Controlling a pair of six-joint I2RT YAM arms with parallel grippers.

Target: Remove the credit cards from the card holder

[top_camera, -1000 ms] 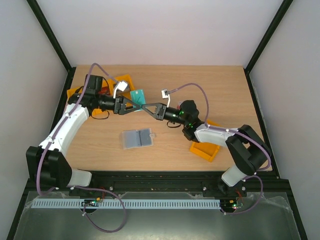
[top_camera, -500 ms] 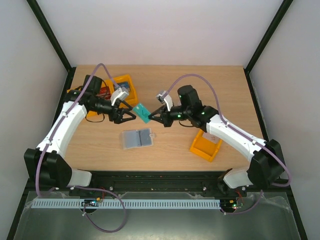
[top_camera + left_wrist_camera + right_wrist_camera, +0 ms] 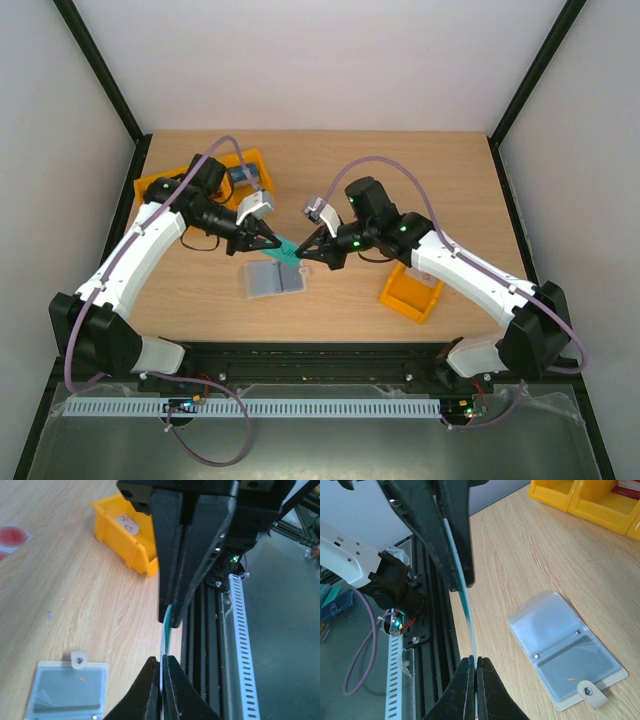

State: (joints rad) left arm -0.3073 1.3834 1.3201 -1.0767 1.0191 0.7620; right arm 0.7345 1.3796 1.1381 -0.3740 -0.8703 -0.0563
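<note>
Surface: wooden table inside plain white walls.
Top view, card: one teal card hangs high above the table, between the left gripper and the right gripper.
Top view, change: half a second ago the left jaws stood wide beside the card and only the right arm held it. Now both are pinched on it, nearer the holder.
Meaning: probably a hand-over from right to left; this card is already out.
Top view, count: two arms, one holder, one card. One yellow bin sits at the right; the back bins are partly hidden, number unclear.
Left wrist view: left fingers stand narrow on the card's thin edge, and the right fingers clamp its far end. The holder lies open and its sleeves look empty. One white card with a red circle lies on the table.
Right wrist view: right fingers are closed on the card's edge. Something red sits in a back bin; whether it is a card I cannot tell.
</note>
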